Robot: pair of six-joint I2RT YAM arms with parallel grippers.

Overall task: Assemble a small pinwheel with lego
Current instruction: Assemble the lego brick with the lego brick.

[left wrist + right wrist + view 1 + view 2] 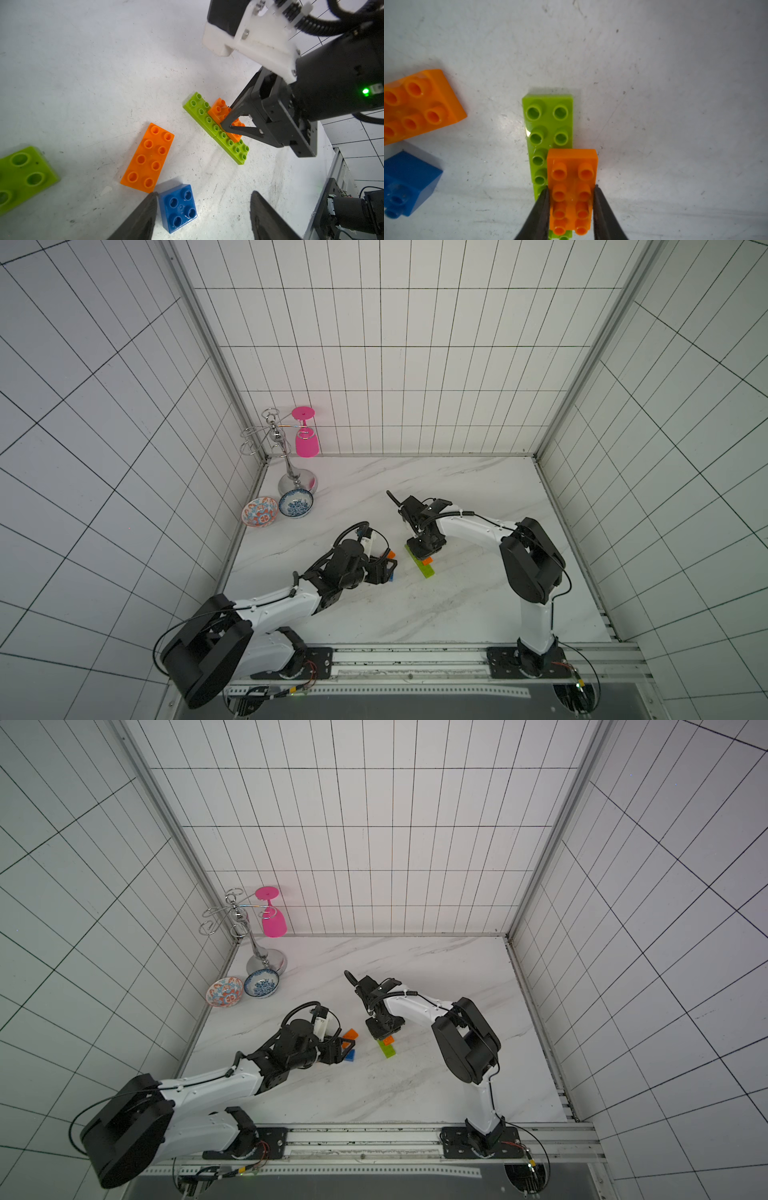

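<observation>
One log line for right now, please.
right gripper: shut on orange brick, atop green brick row | left gripper: open by blue brick

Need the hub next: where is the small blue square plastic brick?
Left wrist view: the blue brick lies beside the loose orange rectangular plastic brick, between the open left pincer's tips.

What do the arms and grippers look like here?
The left arm and right arm: white shells, rounded black joint housings, black cables looping alongside. The left gripper and right gripper: black, tapering pointed fingers. A white bracket and green light on the right wrist.
</observation>
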